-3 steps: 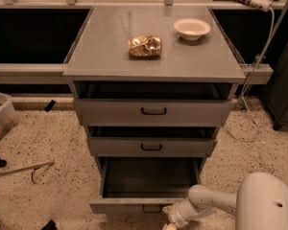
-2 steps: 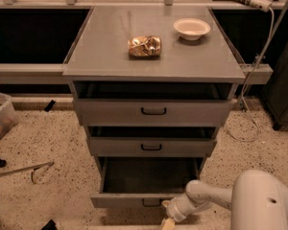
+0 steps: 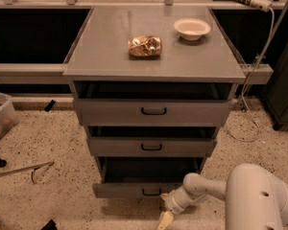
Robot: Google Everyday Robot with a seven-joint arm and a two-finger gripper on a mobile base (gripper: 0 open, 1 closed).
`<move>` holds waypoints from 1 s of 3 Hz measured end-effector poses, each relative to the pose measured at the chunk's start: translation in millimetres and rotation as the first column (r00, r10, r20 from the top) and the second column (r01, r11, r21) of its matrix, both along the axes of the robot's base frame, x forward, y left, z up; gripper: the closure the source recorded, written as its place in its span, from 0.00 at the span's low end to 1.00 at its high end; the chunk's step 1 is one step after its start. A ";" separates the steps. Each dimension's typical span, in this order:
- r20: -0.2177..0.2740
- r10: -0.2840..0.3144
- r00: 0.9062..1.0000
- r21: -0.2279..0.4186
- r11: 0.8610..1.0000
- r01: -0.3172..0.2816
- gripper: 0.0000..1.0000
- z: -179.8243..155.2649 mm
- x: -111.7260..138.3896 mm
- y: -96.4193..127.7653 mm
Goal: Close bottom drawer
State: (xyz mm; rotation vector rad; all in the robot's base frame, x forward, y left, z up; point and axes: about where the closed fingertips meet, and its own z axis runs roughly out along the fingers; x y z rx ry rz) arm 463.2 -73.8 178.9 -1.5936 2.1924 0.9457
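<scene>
The bottom drawer is the lowest of three grey drawers. It stands partly pulled out, with its dark inside showing above its flat front. Its small black loop handle is at the middle of the front. My gripper is at the end of the white arm, low at the drawer's front, just right of and below the handle. It is at or against the front panel, and contact cannot be made out.
The two upper drawers also stand slightly open. On the cabinet top lie a crumpled golden bag and a white bowl. A cable hangs at the right. A plastic bin and loose bits lie on the speckled floor at the left.
The bottom drawer has slid inward, with less of its inside showing. My arm and gripper have moved forward and left with its front.
</scene>
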 end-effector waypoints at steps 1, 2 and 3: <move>0.016 0.010 1.000 -0.005 1.000 -0.010 0.00 -4.4 15.4 4.2; 0.034 0.026 0.999 -0.018 0.999 -0.026 0.00 -6.7 38.0 5.3; 0.034 0.026 0.999 -0.018 0.999 -0.026 0.00 -6.7 38.1 5.2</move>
